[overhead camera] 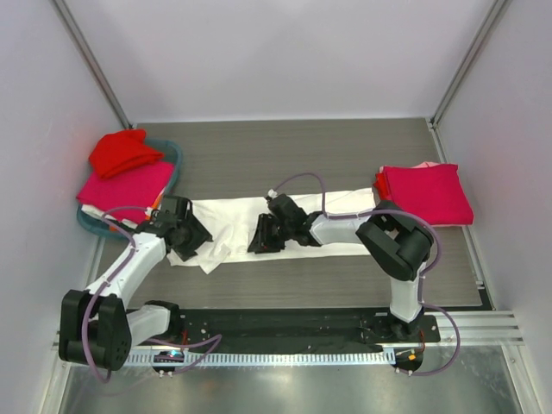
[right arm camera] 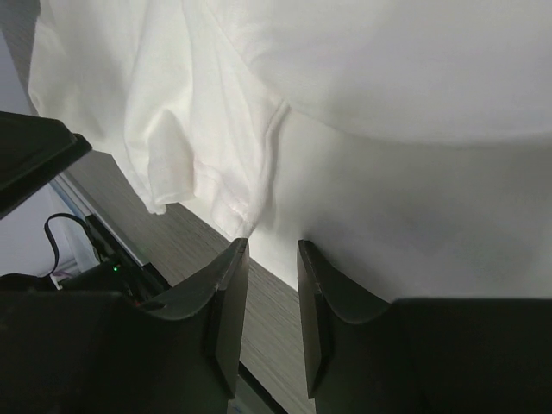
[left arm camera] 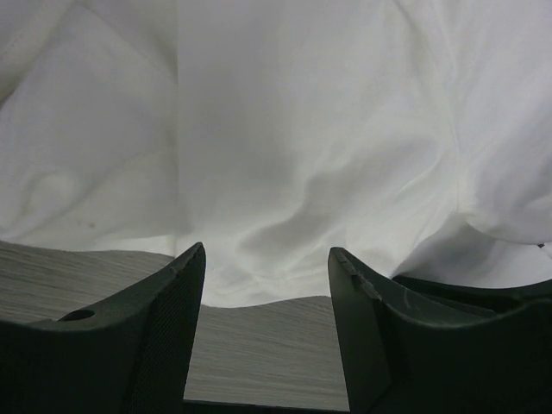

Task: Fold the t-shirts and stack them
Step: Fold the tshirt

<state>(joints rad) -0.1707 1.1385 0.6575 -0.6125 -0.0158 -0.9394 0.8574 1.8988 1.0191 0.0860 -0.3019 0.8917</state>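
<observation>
At the left end of the white tee [overhead camera: 233,217], got the left gripper [left arm camera: 267,259] sitting low with its fingers spread wide. Can see bare table [left arm camera: 259,354] in the gap and the tee's rumpled edge just past the fingertips, so nothing held there. Touching the cloth or not? Can't tell from the wrist view.

Around the tee's middle, on its near edge, found the right gripper [right arm camera: 267,246]. Only a slim gap between those fingers, with wood grain showing through it and the hem sitting right at the tips. Not seeing any fabric pinched in between, so calling it slightly open and empty. Also spotted a doubled-over flap with a seam along that same near edge of the tee.

As for the tee itself: lying on the table as a long sideways strip. Looks wrinkled and bunched at its left end, smoother toward its right.

Off the tee's right end, touching or maybe just overlapping it, spotted a neatly folded magenta-pink tee [overhead camera: 427,194]. Off the tee's left end and a bit farther back, got a teal basket [overhead camera: 172,159] with a crumpled red tee [overhead camera: 125,151] piled on a flat pink tee [overhead camera: 125,185]. Hard to say whether that basket touches the white tee, with the left arm in the way.
</observation>
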